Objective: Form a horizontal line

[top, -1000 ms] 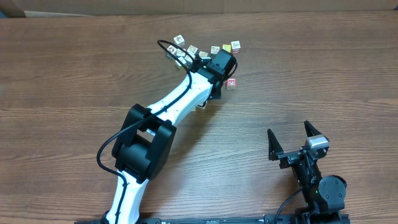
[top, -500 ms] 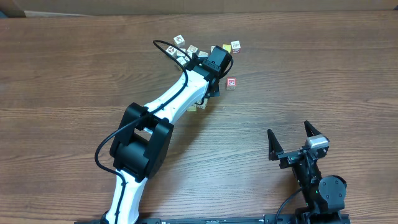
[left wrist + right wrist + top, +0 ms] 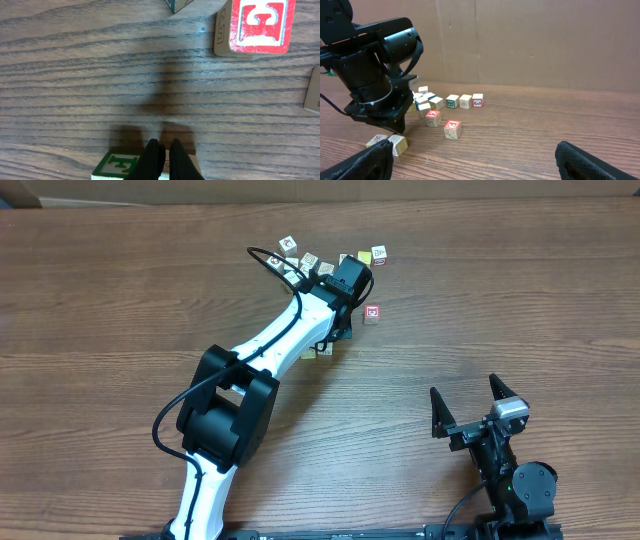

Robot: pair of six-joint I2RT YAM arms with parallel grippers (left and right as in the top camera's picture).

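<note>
Row cubes (image 3: 364,257) sat at one o'clock; my left tool (image 3: 165,146) was pressed together. Off-centre nudging might spin the green-lettered cube (image 3: 116,167).

Wood-grain table (image 3: 120,300), short cube row (image 3: 465,101), loose cluster (image 3: 310,259) beside, red-faced cube (image 3: 372,312) apart

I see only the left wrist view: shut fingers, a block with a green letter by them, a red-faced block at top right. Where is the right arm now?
Observer: The right gripper is parked, open, holding nothing.
Operator: Is another block beside the green-letter one?
Observer: The right wrist view shows a pair of blocks side by side near the left gripper.
Operator: Is any row formed already?
Observer: Yes, a short row of blocks stands farther back.
</note>
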